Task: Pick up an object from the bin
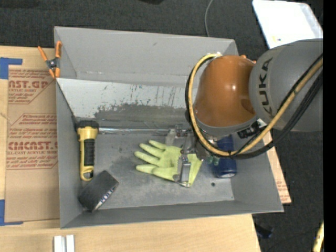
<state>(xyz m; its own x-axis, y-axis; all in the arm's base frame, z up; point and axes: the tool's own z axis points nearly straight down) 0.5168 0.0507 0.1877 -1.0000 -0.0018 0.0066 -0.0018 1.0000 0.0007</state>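
Note:
A yellow-green rubber glove (pixel 157 159) lies flat in the middle of the bin floor, fingers pointing left. My gripper (pixel 178 154) is down over its cuff end. One metal fingertip (pixel 185 173) rests at the glove's near edge and the other (pixel 172 136) stands at its far edge, so the jaws are open with the glove's palm between them. A dark blue round thing (pixel 226 165) lies just right of the gripper, partly hidden under the arm.
A yellow-and-black torch-like tool (pixel 86 152) lies along the left wall. A black block (pixel 98 190) sits in the near left corner. The orange wrist cover and the arm hang over the bin's right half.

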